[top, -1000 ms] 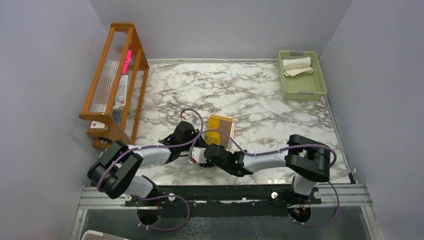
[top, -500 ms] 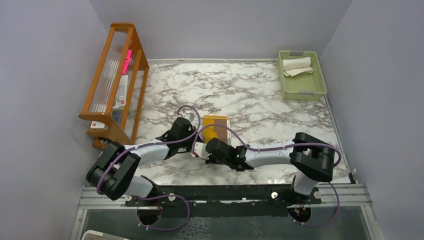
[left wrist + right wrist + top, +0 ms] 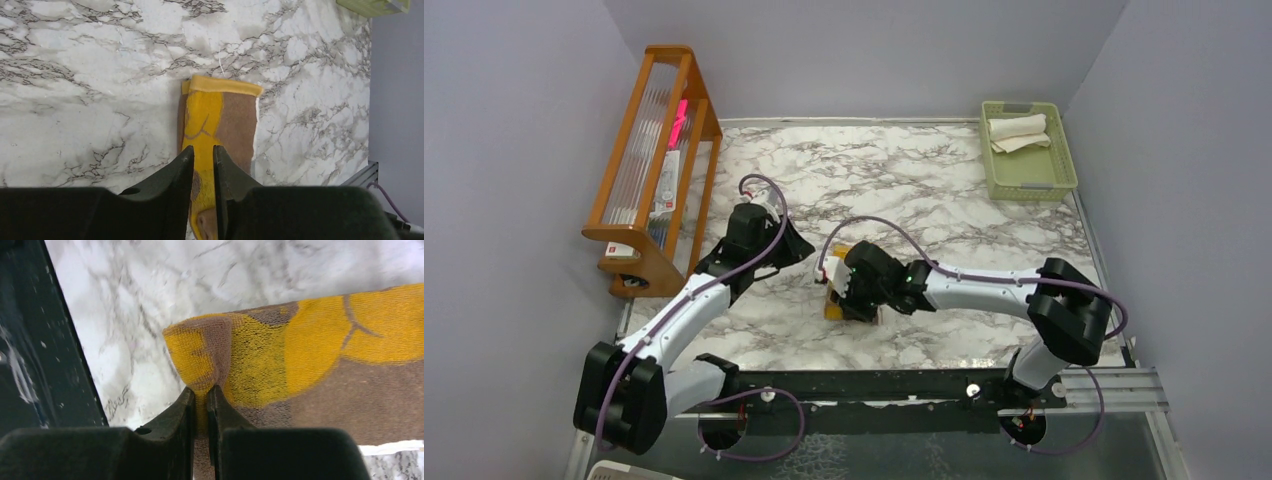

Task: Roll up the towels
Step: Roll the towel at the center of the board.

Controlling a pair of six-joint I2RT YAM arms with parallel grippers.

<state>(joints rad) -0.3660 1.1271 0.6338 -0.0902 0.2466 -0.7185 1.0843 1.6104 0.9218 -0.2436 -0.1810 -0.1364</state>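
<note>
A mustard-yellow and brown patterned towel (image 3: pixel 836 306) lies folded on the marble table, near the middle front. I cannot tell whether it is one cloth or two. My right gripper (image 3: pixel 849 290) is shut on a folded end of it; the right wrist view shows the cloth (image 3: pixel 310 350) pinched between my right gripper (image 3: pixel 201 390). My left gripper (image 3: pixel 796 250) hangs above the table to the towel's left, apart from it. Its jaws are almost together with nothing in them (image 3: pixel 203 150), and the towel (image 3: pixel 225 115) lies below. A cream-white towel (image 3: pixel 1019 130) lies in the green basket.
The pale green plastic basket (image 3: pixel 1029 185) stands at the back right corner. A wooden rack (image 3: pixel 649 160) with items stands along the left wall. A black rail (image 3: pixel 874 385) runs along the table's near edge. Grey walls enclose three sides.
My left arm has drawn back and to the left, away from the towel. My right gripper has risen a little with the end of the towel.
</note>
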